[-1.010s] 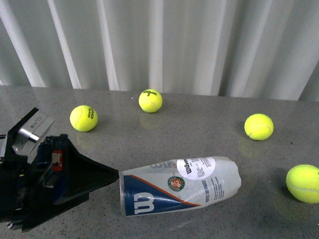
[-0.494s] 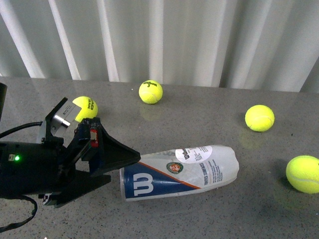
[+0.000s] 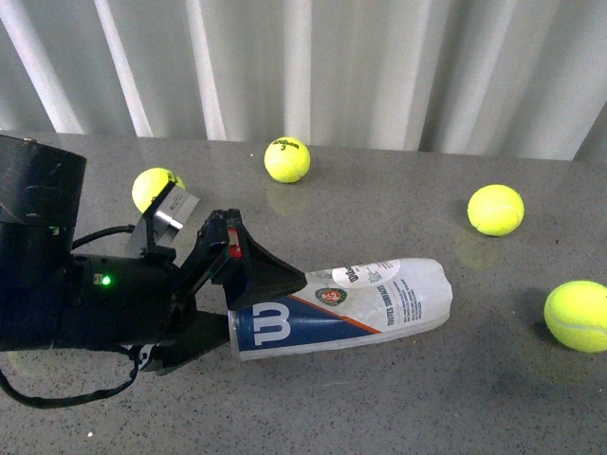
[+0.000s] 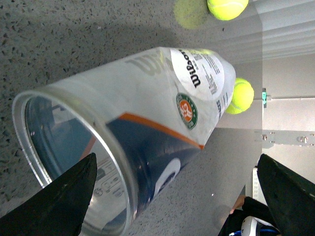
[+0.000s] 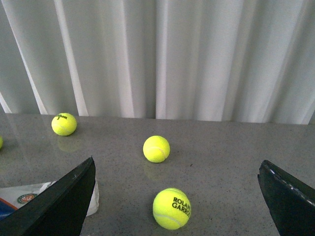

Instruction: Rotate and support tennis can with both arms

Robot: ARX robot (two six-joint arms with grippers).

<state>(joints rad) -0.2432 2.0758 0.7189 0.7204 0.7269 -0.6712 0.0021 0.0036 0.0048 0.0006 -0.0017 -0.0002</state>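
Clear plastic tennis can [image 3: 351, 308], navy-and-white label, lies sideways on grey table [image 3: 398, 408], mouth toward 9 o'clock. Black left gripper [image 3: 261, 305] spread, straddling mouth. Black right gripper [image 5: 175, 164] spread wide.

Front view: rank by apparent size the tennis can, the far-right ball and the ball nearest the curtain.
tennis can
far-right ball
ball nearest the curtain
The balls' difference may only be camera nearness.
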